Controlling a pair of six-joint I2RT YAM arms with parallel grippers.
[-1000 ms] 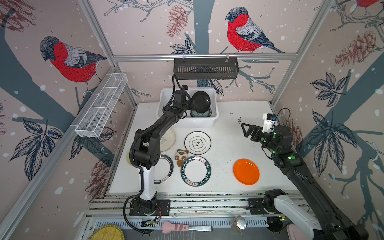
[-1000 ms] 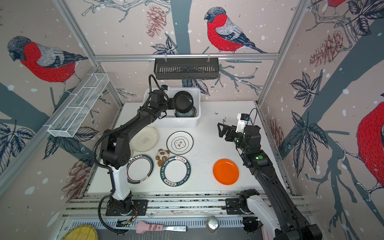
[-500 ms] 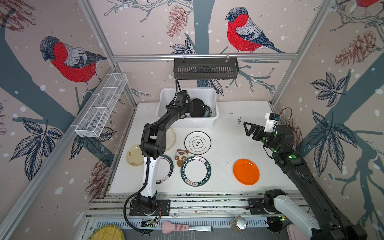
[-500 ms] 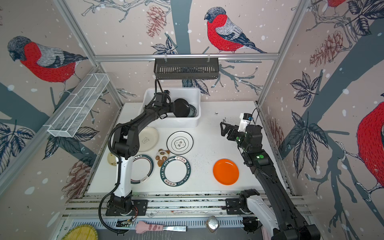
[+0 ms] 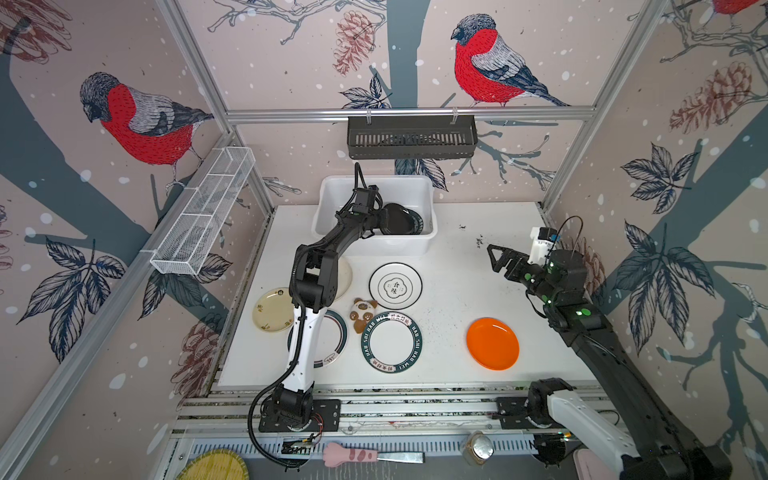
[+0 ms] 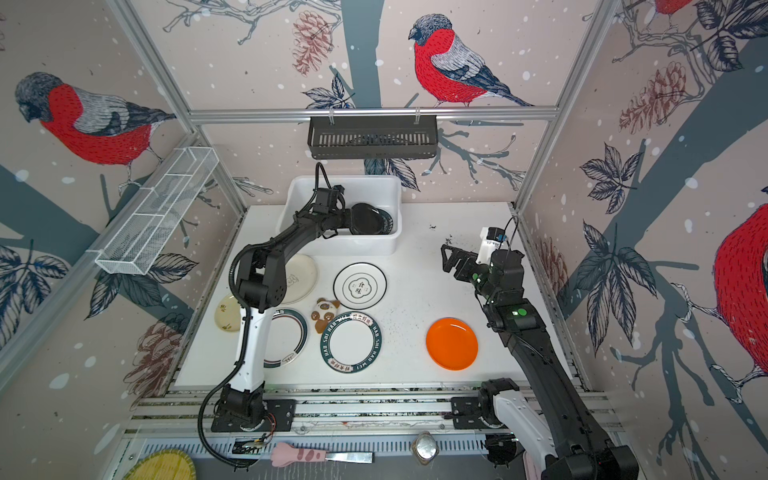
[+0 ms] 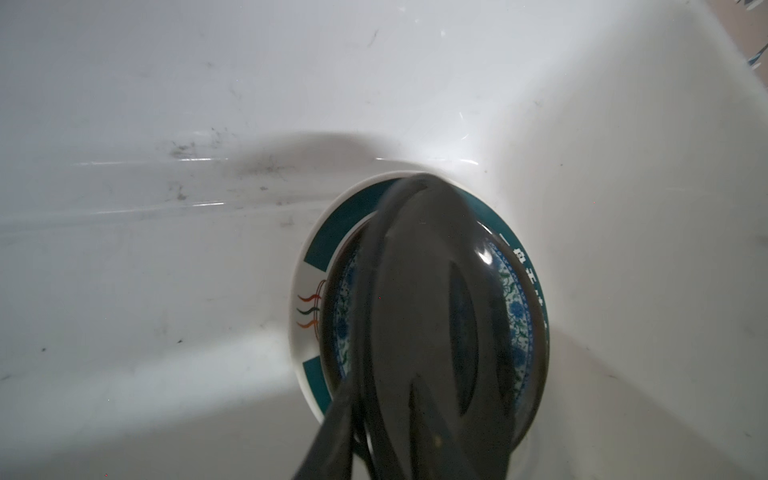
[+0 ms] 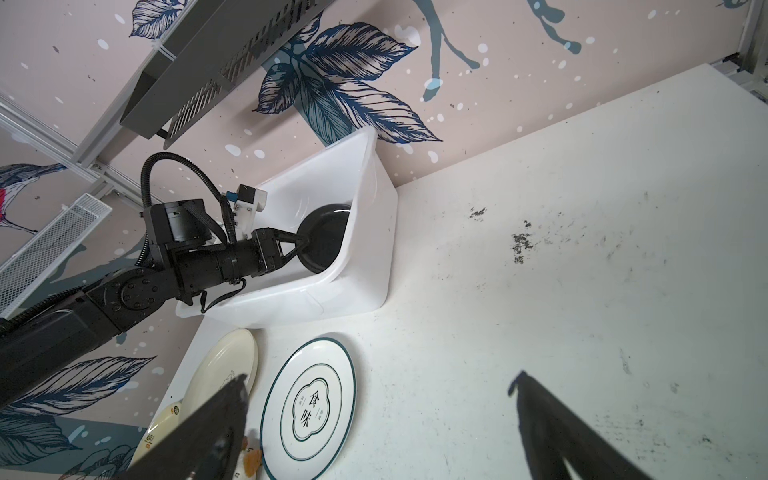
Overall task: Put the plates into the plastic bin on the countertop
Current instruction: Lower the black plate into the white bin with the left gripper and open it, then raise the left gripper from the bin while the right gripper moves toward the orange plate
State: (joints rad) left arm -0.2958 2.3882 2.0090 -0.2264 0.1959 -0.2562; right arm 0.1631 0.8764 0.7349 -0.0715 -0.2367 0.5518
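Although the left gripper (image 8: 306,244) meets the rim of the tilted black plate (image 8: 326,239) inside the far plastic bin (image 8: 365,282), I cannot tell its grip; the orange plate (image 5: 492,343) lies near-side of the wide-open right gripper (image 5: 493,258).

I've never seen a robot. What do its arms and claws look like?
The left arm and right arm are black jointed tubes with a white section near the base. A white camera block sits at each wrist; a black ribbed cable loops over the left one. Green lights dot the right arm. The left gripper and right gripper have black triangular fingers.
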